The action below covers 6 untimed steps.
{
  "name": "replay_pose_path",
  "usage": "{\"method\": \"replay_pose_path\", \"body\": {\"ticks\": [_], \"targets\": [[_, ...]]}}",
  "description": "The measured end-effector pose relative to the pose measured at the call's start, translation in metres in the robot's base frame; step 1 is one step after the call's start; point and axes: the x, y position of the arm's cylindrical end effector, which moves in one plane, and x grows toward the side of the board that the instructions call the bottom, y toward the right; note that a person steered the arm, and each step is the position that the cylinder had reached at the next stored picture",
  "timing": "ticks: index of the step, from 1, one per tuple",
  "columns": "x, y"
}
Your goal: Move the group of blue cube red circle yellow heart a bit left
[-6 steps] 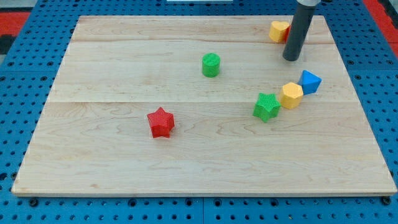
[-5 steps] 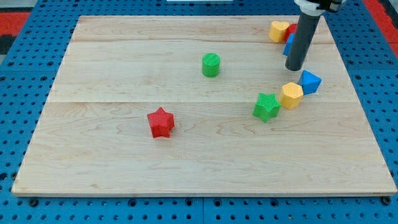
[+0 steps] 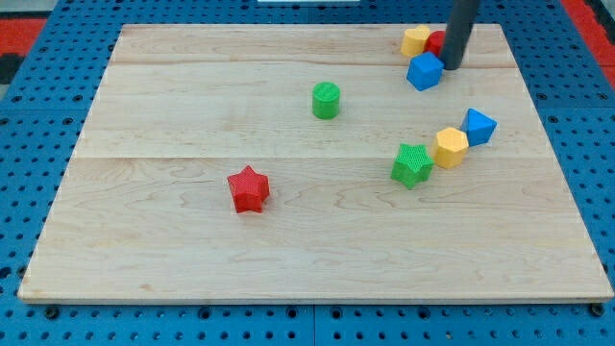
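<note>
Blue cube (image 3: 424, 71), red circle (image 3: 437, 42), yellow heart (image 3: 415, 40) bunched at desk (image 3: 192, 240) top right. Heart leftmost, circle just beside it, right edge hidden behind rod; cube below both. My tip (image 3: 450, 67) just right of cube, touching or nearly. No hand on rod. Well below: blue block (image 3: 479, 126), yellow block (image 3: 450, 147), green star (image 3: 412, 164) in row.
</note>
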Motion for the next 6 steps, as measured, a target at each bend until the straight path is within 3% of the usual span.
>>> {"method": "replay_pose_path", "body": {"ticks": [2,4,6], "targets": [[-0.021,0.062],[-0.068,0.025],[-0.073,0.035]]}}
